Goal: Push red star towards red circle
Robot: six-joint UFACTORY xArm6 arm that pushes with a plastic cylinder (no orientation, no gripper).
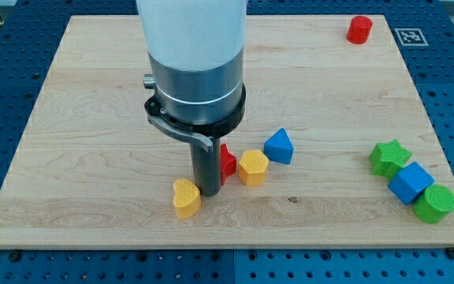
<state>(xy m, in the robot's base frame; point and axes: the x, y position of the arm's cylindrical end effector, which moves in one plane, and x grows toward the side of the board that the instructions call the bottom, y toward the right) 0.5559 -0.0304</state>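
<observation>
Against the red star's [228, 161] left side sits the rod's tip [207, 192]; no pincer exists. Light, rigid and likely to spin, it wants a centred push toward the distant red circle [359, 29].

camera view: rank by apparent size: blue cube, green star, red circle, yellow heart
1. blue cube
2. green star, close to the cube, so that order is unsure
3. yellow heart
4. red circle, smallest, but it sits farthest toward the view's top, so distance may shrink it
</observation>
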